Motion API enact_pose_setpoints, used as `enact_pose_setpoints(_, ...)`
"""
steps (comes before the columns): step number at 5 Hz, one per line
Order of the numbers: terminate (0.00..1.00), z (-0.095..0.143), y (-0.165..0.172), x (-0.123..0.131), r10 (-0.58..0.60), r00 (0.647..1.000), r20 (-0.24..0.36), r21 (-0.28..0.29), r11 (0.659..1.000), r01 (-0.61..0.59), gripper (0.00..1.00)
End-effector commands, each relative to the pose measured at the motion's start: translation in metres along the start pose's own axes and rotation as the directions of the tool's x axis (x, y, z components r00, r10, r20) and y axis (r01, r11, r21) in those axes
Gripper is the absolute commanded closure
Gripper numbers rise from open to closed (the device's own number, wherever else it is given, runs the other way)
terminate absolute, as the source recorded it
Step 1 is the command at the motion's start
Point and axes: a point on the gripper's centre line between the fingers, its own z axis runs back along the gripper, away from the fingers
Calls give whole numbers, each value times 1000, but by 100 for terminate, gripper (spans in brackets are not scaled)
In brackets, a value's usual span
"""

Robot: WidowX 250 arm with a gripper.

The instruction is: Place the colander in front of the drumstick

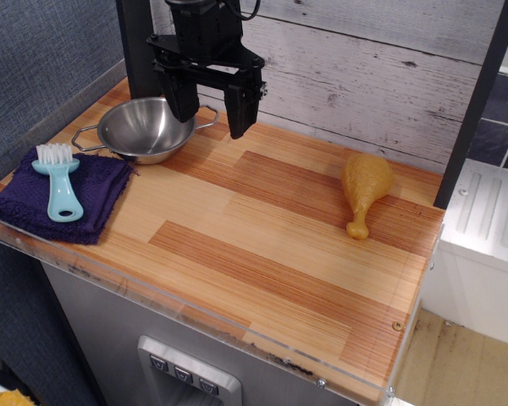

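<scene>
The colander [144,128] is a shiny steel bowl with two wire loop handles, standing at the back left of the wooden counter. The drumstick [365,188] is a golden-brown toy chicken leg lying at the right, bulbous end toward the back, bone end pointing to the front. My gripper [212,117] is black, open and empty, hanging just above the colander's right rim. One finger [183,100] is over the bowl's rim and the other finger [240,114] is outside it to the right.
A purple cloth [34,203] lies at the front left with a light-blue brush [61,179] on it. A clear acrylic lip [237,326] runs along the counter's front edge. A grey plank wall [364,68] stands behind, a white dish rack [491,211] to the right.
</scene>
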Motion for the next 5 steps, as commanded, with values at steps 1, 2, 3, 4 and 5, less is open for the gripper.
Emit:
enact_pose_setpoints(1, 0, 0, 0, 0, 0, 1000, 0, 0, 1000, 0, 0)
enact_pose_setpoints(2, 0, -3, 29, 16, 100, 995, -2, 18, 995, -100, 0)
enact_pose_setpoints(3, 0, -5, 56, 34, 151, 989, 6, 32, 988, -151, 0)
enact_pose_setpoints(4, 0, -7, 79, 47, 166, 985, 42, 15, 986, -167, 0)
enact_pose_setpoints(5, 0, -24, 75, 46, 83, 997, -4, 26, 996, -83, 0)
